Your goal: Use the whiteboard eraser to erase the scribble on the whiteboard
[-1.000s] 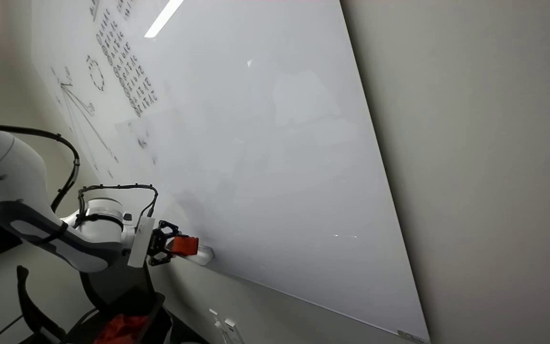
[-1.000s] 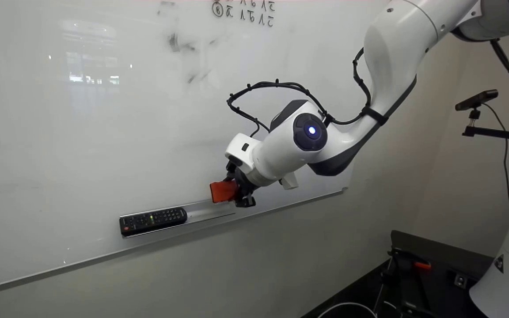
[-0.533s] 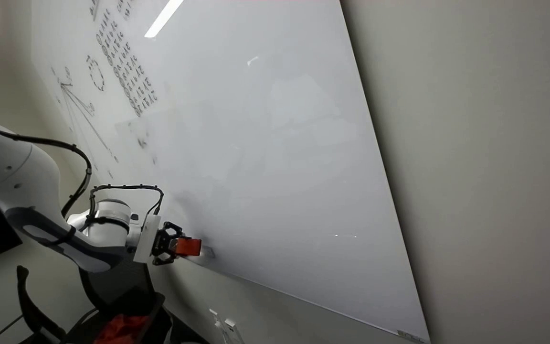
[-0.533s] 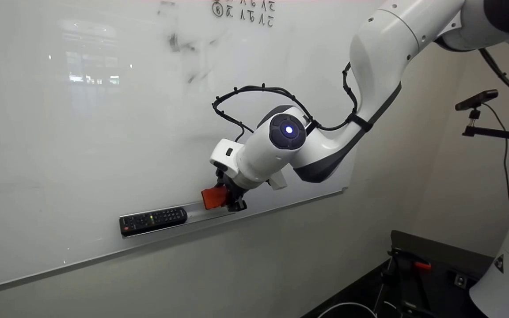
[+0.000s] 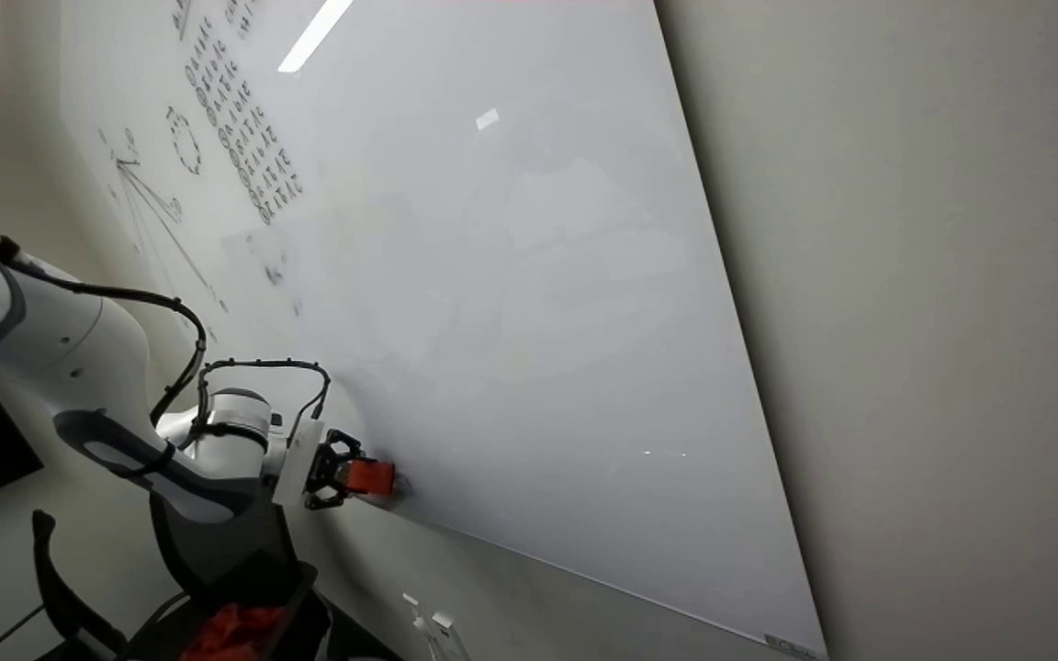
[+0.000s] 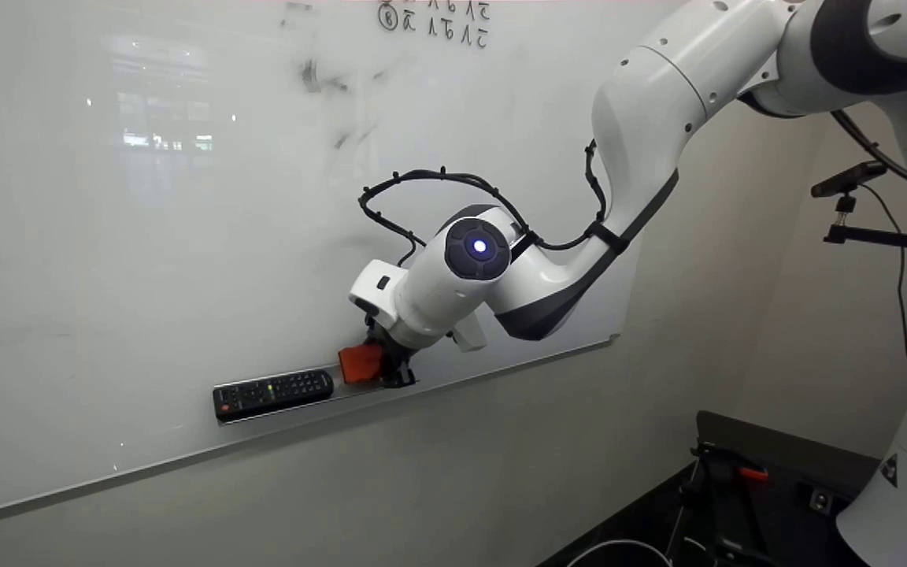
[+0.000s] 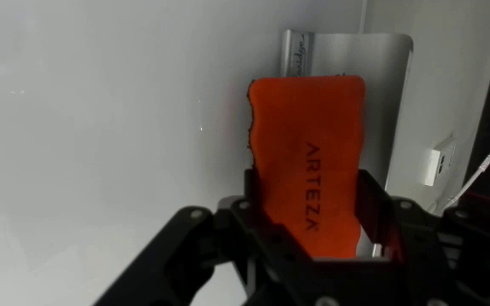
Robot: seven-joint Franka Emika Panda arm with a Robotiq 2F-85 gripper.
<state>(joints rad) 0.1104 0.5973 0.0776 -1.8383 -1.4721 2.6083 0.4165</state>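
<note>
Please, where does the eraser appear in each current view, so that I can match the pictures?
In an exterior view: eraser lower half, left of centre.
In an exterior view: eraser left of centre, just right of the remote.
In the wrist view: eraser right of centre, mid-height.
Shared landmark: the tray, partly behind the eraser.
</note>
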